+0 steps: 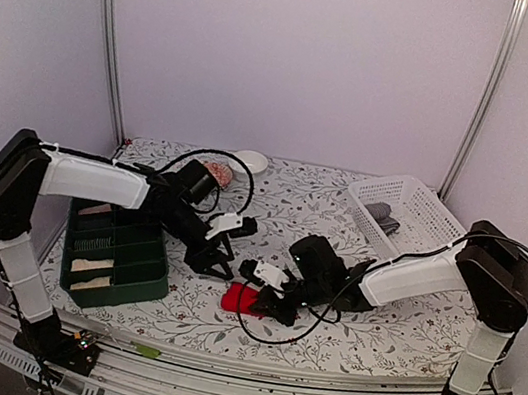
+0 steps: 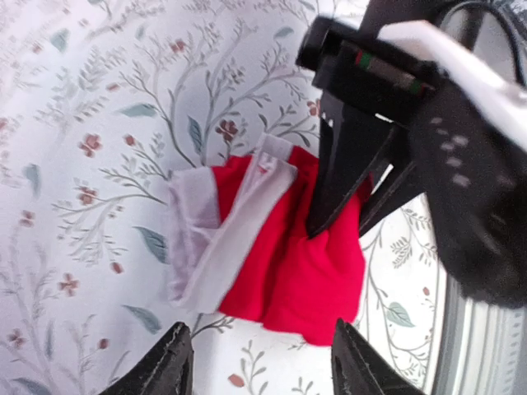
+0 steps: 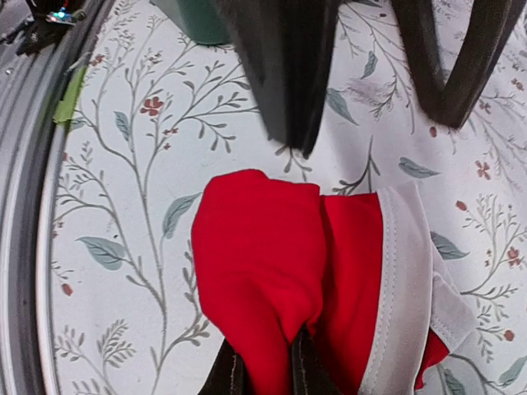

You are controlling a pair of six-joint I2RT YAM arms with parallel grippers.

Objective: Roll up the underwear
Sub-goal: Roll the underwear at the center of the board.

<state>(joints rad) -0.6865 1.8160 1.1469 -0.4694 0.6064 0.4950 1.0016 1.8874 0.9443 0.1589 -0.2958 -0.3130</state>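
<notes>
The red underwear [image 1: 234,300] with a white waistband [image 2: 247,218] lies crumpled on the flowered table near the front edge. My right gripper [image 3: 263,374] is shut on a raised fold of its red cloth [image 3: 263,255]; its dark fingers [image 2: 342,185] press into the cloth from the right in the left wrist view. My left gripper [image 2: 262,366] is open, with its tips just short of the underwear [image 2: 288,263] and nothing between them. From above, the left gripper [image 1: 216,262] sits just left of and behind the garment, and the right gripper [image 1: 257,300] is right on it.
A green compartment bin [image 1: 118,254] holding cream and tan rolls stands at the front left. A white basket [image 1: 404,206] with a grey piece in it sits at the back right. A white bowl [image 1: 250,161] is at the back. The metal table rail [image 3: 25,206] runs close by.
</notes>
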